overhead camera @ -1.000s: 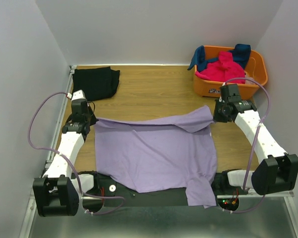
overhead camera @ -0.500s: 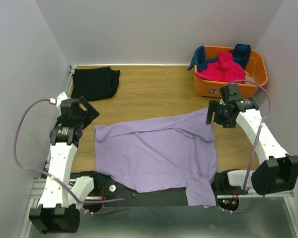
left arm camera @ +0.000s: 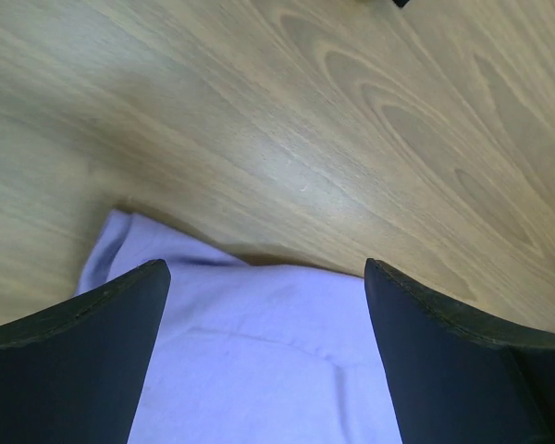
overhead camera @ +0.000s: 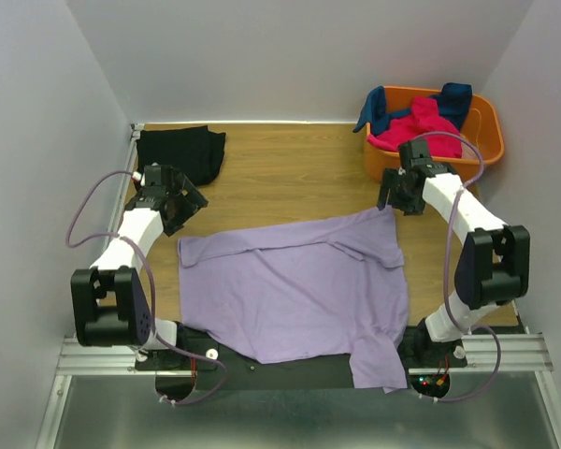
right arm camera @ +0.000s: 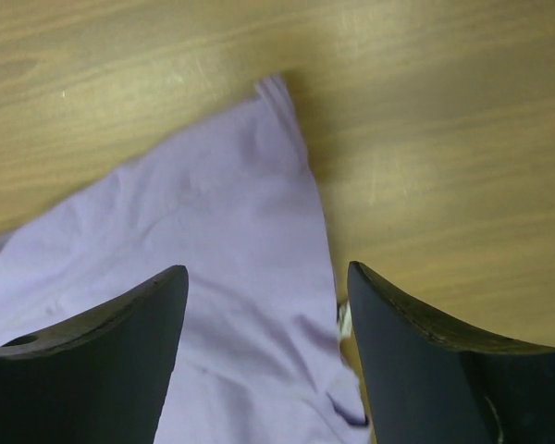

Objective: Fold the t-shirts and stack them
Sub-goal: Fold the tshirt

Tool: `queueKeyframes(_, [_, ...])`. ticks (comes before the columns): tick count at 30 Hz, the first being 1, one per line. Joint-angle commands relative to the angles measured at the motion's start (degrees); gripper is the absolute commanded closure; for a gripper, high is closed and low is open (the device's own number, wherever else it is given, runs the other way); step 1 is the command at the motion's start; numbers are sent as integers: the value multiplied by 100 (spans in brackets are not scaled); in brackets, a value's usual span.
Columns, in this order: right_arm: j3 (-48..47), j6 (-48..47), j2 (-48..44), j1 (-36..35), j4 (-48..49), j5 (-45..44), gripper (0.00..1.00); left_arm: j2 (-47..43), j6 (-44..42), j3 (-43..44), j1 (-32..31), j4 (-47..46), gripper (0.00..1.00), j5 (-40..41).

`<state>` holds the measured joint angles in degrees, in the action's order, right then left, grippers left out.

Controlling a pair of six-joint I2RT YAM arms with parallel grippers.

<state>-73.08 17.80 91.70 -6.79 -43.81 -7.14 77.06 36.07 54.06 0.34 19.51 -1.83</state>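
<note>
Spread flat on wooden bench [overhead camera: 290, 178]: large lavender-purple cloth t-shirt [overhead camera: 294, 290], far edge running side to side, one corner between and below each open, empty pair, left fingers [left arm camera: 74, 351] and right fingers [right arm camera: 83, 351]; seemingly neither arm nearer.

The left pincer [left arm camera: 264, 270] hangs above the wooden surface [left arm camera: 305, 120], its two dark fingers [left arm camera: 74, 370] spread wide and gripping nothing. Between them lies the lavender t-shirt [left arm camera: 259, 370], flat on the wood, with its edge running across and one rounded corner near the left finger. A small dark shape [left arm camera: 400, 3] is cut off by the top edge.
</note>
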Motion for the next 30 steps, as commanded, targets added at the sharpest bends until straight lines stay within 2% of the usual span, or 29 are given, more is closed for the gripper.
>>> queueKeyframes(1, [-172, 39, 225, 72, 926, -33, 26, 352, -223, 368, -16, -606, 2, -555])
queueKeyframes(5, [-154, 127, 576, 142, 1269, -104, 28, 828, -355, 386, -16, -589, 1, -713])
queueKeyframes(15, [-145, 575, 1174, 187, 1823, -253, 33, 1285, -487, 131, -16, -825, 1, -1118])
queueKeyframes(20, [-242, 795, 1438, 186, 1938, -376, 44, 1487, -663, -27, -16, -861, 1, -1215])
queueKeyframes(24, [-207, 918, 1412, 186, 1929, -446, 58, 1391, -681, -211, -16, -878, 1, -1241])
queueKeyframes(27, [-128, 953, 1377, 186, 1929, -455, 61, 1338, -716, -361, -16, -914, 2, -1206])
queueKeyframes(30, [-49, 944, 1324, 186, 1920, -411, 71, 1303, -681, -475, -16, -905, 2, -1189])
